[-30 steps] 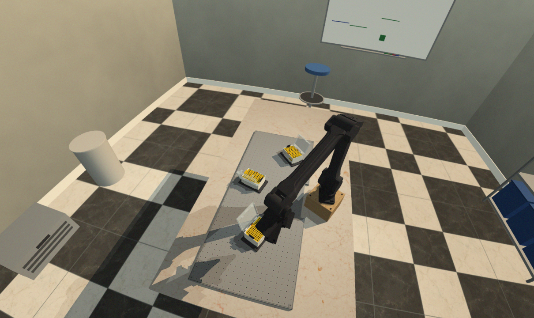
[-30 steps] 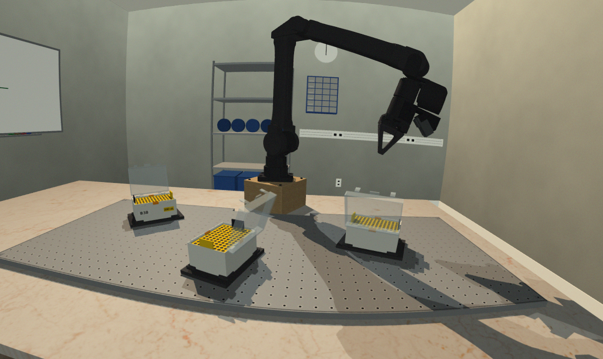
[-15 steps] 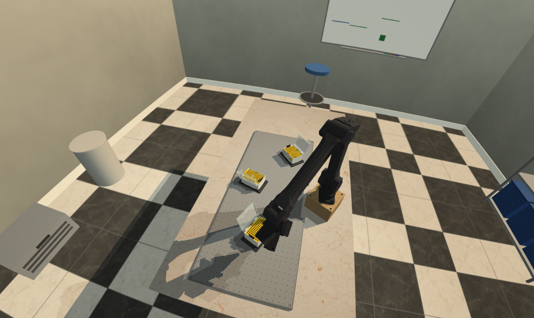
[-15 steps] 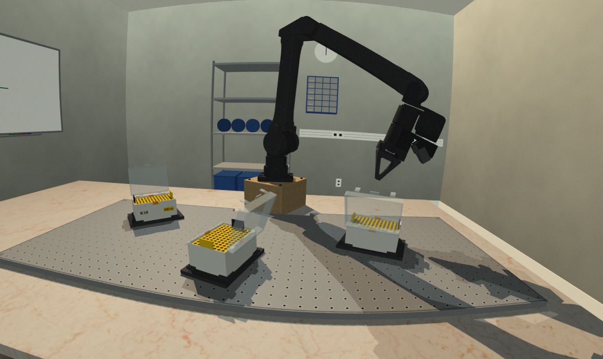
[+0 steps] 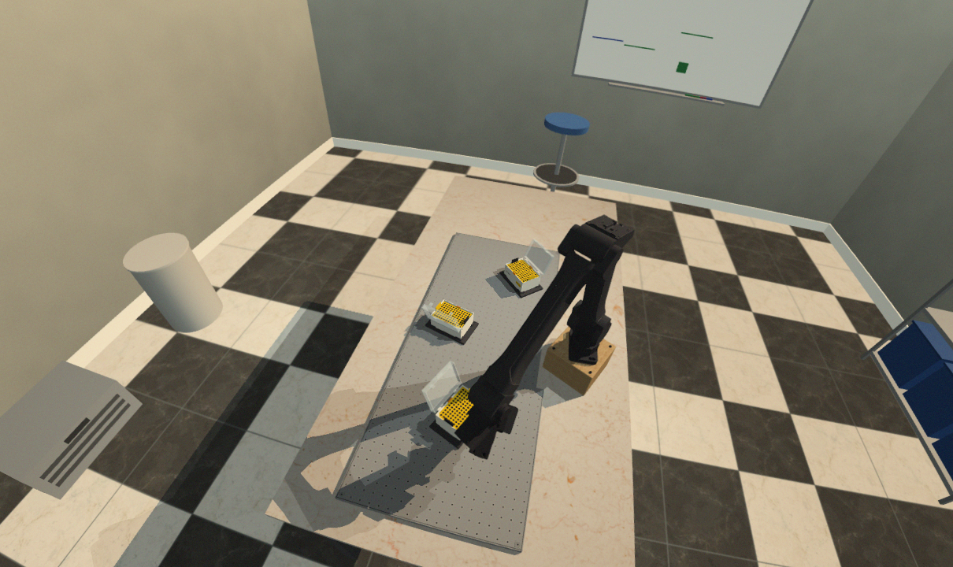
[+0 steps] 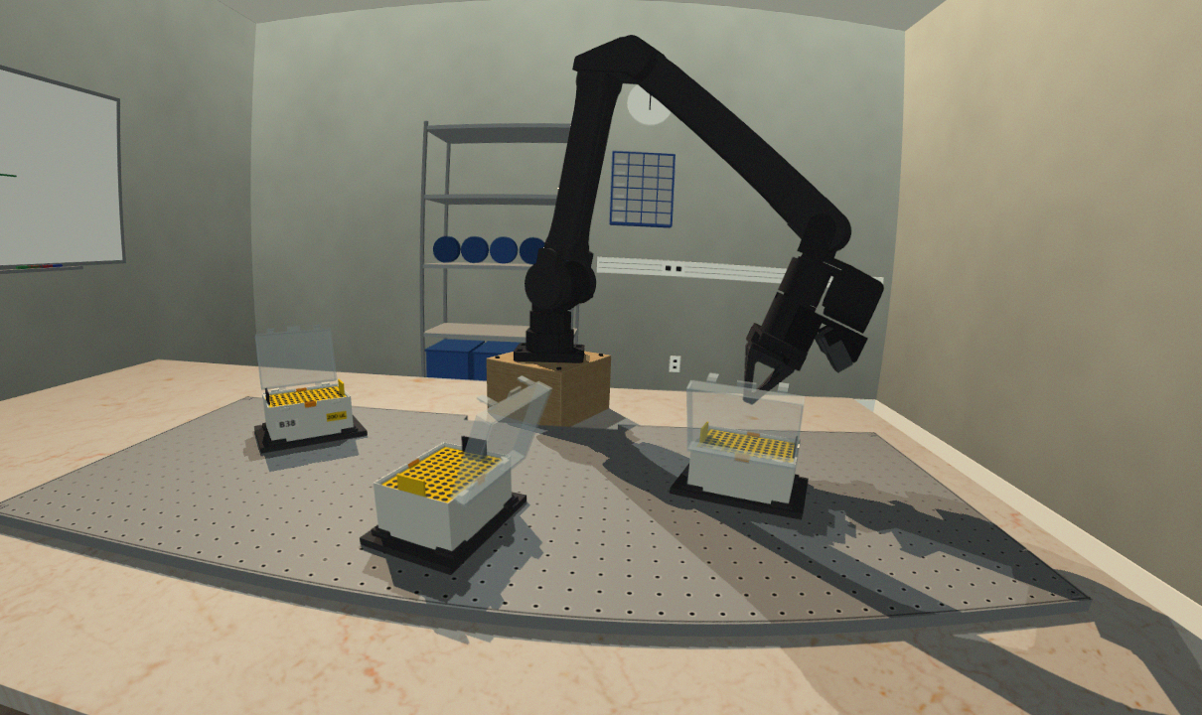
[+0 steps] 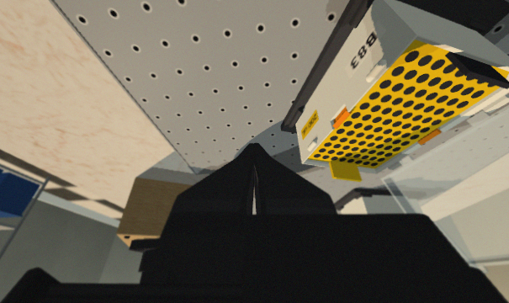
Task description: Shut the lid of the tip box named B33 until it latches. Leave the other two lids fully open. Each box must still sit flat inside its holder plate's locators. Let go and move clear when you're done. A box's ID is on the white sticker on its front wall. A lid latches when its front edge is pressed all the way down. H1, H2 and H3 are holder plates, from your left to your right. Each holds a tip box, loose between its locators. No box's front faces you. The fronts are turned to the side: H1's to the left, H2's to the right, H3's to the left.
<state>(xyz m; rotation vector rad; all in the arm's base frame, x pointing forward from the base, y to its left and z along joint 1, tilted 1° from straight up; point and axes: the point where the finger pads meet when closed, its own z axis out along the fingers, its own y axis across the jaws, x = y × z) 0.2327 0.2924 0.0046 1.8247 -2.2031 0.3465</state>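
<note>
– which one is b33?
– likely the middle tip box (image 6: 440, 510) on the desk (image 6: 143, 622). its sticker is hidden, and its lid (image 6: 508, 413) stands open. the far-left box (image 6: 305, 425) reads b38.
– and the end effector (image 6: 759, 383)?
– pinched narrow, holding nothing, just above the right box (image 6: 738, 476). that box's sticker (image 7: 363, 48) looks like b83.
– so the target lies which way?
– left of it and nearer, seen from the exterior view.
</note>
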